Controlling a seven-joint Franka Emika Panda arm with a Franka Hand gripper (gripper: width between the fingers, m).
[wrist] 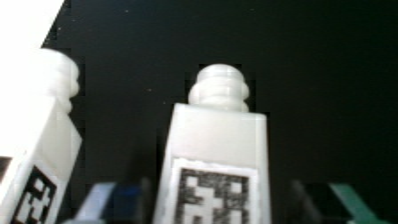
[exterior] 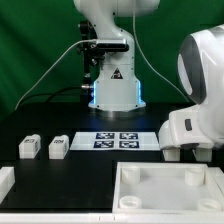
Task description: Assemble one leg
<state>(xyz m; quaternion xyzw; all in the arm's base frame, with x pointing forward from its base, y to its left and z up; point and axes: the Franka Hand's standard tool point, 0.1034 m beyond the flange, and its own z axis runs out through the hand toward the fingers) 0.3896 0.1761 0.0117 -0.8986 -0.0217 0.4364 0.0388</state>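
Gripper (wrist: pixel 228 204) released: the dark fingers (wrist: pixel 125 200) flank the leg (wrist: pixel 217 140) without touching it. The leg is a smooth white block with a rounded knob and a square marker. A second leg (wrist: pixel 45 130) lies beside it. A third leg (exterior: pixel 57 149) and a fourth leg (exterior: pixel 28 147) lie to the exterior view's left of the marker board (exterior: pixel 115 140).

This is a robotics lab bench. A white robot arm (exterior: pixel 108 75) stands at the far edge of a black tabletop (exterior: pixel 60 125), with cables (exterior: pixel 55 65) looping from its base and a green curtain (exterior: pixel 30 45) behind. The marker board (exterior: pixel 118 140) lies mid-table. A leg (exterior: pixel 58 148) at the exterior view's left bears a similar tag.
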